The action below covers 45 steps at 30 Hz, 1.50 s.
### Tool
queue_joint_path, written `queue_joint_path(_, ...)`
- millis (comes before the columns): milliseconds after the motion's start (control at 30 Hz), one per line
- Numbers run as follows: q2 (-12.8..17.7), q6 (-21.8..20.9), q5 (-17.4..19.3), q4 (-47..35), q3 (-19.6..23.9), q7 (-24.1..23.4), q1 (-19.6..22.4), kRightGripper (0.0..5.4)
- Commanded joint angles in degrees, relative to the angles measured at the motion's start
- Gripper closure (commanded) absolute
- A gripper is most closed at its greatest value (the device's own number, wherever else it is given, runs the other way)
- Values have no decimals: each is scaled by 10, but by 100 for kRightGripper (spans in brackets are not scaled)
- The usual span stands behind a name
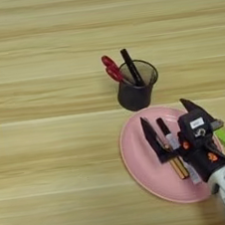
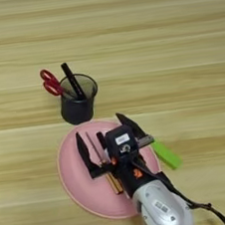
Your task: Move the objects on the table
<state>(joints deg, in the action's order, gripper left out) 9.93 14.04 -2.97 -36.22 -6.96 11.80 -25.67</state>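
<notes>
Two things — red scissors (image 1: pixel 111 68) and a slim pen (image 1: pixel 131 67) — already stood in the cup (image 1: pixel 135 89) at twelve o'clock of the pink plate (image 1: pixel 141 166). The gripper (image 2: pixel 105 138) hung spread over the marker (image 1: pixel 168 134) on that plate; moving on to the cup probably came next.

No text can be read; the white label on the tool (image 2: pixel 103 137) is illegible.

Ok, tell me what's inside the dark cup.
The dark cup holds red-handled scissors, handles up, and a slim black pen. Their lower ends are blurred behind the tinted wall.
</notes>
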Motion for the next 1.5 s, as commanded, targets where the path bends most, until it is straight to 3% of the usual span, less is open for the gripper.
queue_joint_path(33,8,-14,-13,-8,-2,-3,26,3)
queue_joint_path(600,58,-30,-119,21,-35,13,99,3)
queue_joint_path(1067,51,-15,-150,52,-65,34,187,3)
queue_joint_path(1500,40,-16,-146,123,-67,47,275,3)
